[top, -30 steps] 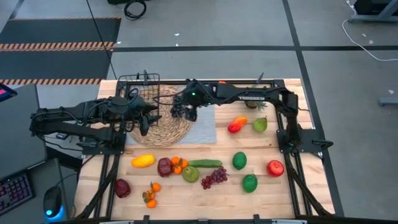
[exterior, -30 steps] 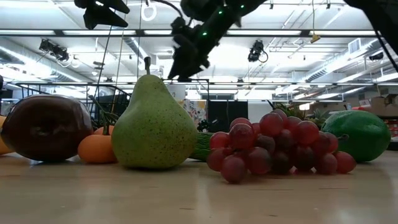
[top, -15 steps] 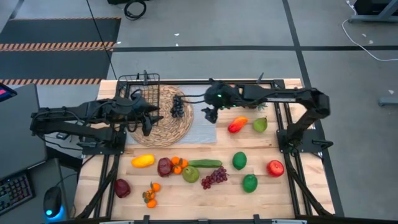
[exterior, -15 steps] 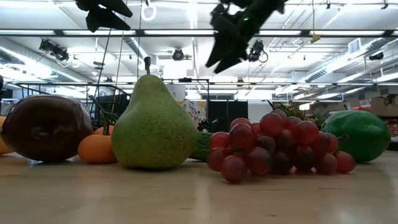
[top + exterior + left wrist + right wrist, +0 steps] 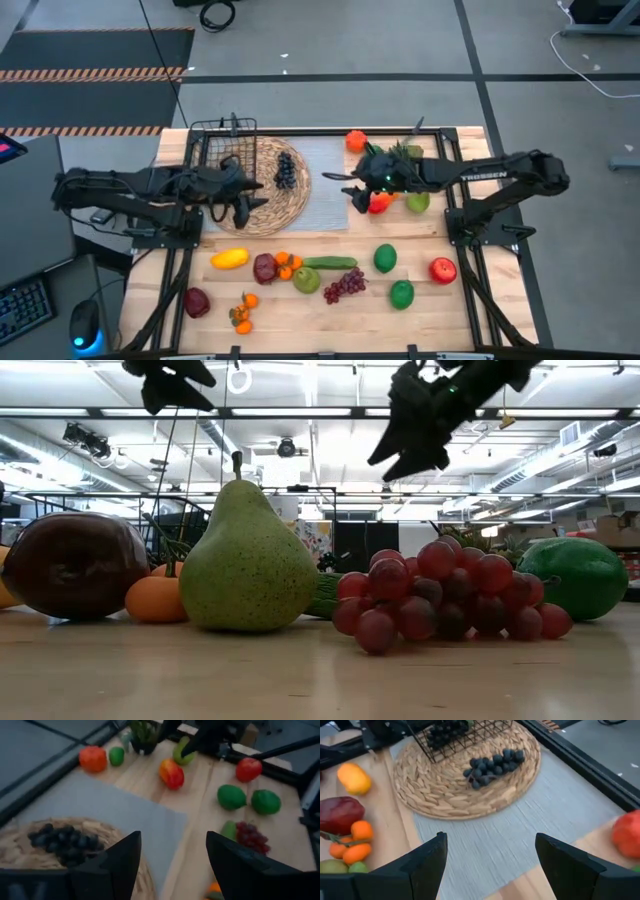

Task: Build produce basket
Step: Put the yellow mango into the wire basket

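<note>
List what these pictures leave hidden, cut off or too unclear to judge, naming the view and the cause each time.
- Low view: the basket and mat are hidden behind the pear and red grapes.
- Low view: the left claw is cut by the top edge.
- High view: the mango is partly covered by the right claw.
- Left wrist view: the dark grapes are blurred.

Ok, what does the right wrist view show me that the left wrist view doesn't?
Only the right wrist view: the black wire basket, the yellow mango, the dark red apple and the small oranges.
Only the left wrist view: the potted plant, the bright red apple, two green limes and the red grapes.
Both: the dark grapes lying on the woven mat, and the grey cloth under it.
</note>
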